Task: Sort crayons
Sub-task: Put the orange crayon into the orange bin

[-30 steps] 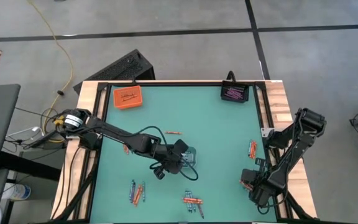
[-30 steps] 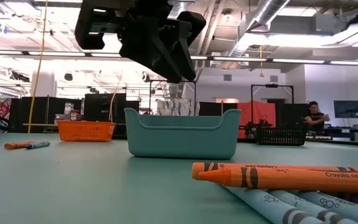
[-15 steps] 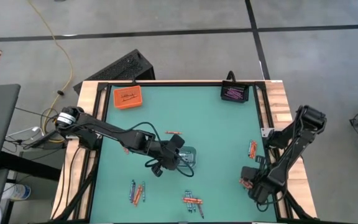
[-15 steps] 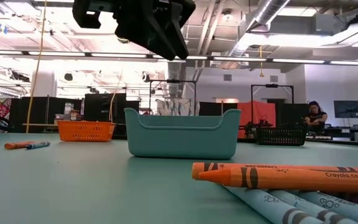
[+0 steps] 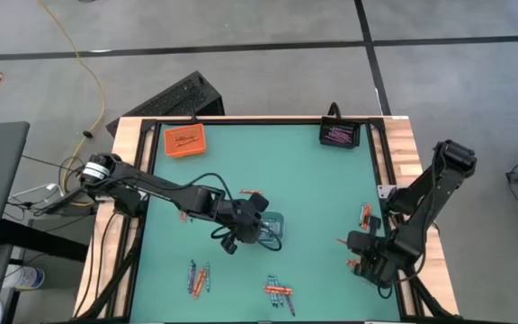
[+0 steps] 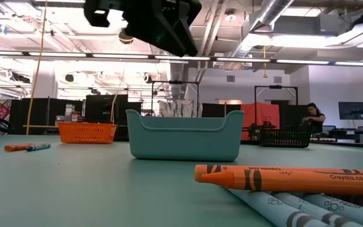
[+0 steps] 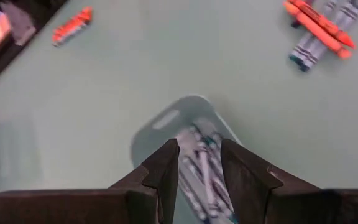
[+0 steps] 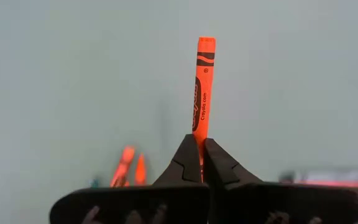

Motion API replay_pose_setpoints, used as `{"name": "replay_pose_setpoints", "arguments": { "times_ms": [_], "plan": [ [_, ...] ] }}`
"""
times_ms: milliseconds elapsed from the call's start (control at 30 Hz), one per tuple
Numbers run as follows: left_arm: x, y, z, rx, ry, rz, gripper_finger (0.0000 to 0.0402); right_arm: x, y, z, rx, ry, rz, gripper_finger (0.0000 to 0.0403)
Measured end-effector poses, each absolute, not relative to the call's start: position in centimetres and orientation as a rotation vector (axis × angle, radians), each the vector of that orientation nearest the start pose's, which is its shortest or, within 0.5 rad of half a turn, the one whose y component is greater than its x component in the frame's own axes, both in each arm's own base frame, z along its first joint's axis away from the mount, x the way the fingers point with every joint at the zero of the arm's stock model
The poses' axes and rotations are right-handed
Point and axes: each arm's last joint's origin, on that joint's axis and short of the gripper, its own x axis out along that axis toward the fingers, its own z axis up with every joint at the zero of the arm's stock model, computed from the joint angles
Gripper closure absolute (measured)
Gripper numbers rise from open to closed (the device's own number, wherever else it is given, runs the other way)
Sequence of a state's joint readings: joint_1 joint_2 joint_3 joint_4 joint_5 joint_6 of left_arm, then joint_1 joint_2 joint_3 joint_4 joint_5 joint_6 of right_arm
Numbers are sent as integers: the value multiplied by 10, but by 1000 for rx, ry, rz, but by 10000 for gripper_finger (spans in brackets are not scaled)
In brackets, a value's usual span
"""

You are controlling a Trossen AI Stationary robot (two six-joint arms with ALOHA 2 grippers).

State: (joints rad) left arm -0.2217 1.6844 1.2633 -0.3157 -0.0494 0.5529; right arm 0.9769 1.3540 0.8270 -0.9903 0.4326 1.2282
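High view: the left gripper (image 5: 261, 227) hangs over the clear tray (image 5: 272, 228) mid-worktop (image 5: 304, 180); the right gripper (image 5: 353, 241) is near the right edge.

Low view: crayons (image 6: 282, 180) lie in front.

Left wrist view: jaws spread above grey-blue crayons in the tray.

Right wrist view: jaws pinch an orange crayon (image 8: 202, 93).

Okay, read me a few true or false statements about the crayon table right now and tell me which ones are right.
1. The right gripper is shut on an orange crayon. True.
2. The left gripper hangs over the orange tray. False: it is over the clear-grey tray of grey-blue crayons.
3. The black tray holds purple-pink crayons. True.
4. No loose crayons lie on the table. False: several lie on the green mat.
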Motion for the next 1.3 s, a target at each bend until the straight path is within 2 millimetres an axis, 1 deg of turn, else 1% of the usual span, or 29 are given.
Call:
{"name": "replay_pose_setpoints", "arguments": {
  "times_ms": [200,267,433,633,767,933,1100,1300],
  "plan": [
    [367,-76,262,624,584,-346,291,145,155,207,-23,1003,-281,403],
    [369,-75,264,630,553,-339,291,152,151,213,-68,951,-274,403],
    [374,-67,273,607,480,-285,291,167,147,239,-209,811,-258,403],
    [381,-51,289,489,344,-229,291,183,146,270,-392,688,-268,403],
    [384,-45,297,437,256,-236,291,194,147,287,-485,609,-264,403],
    [386,-45,305,443,164,-220,291,205,149,300,-588,529,-262,403],
    [387,-48,315,475,64,-196,291,215,147,309,-633,481,-259,403],
    [386,-60,320,577,-4,-197,291,222,145,316,-675,441,-266,403]
  ]
}}
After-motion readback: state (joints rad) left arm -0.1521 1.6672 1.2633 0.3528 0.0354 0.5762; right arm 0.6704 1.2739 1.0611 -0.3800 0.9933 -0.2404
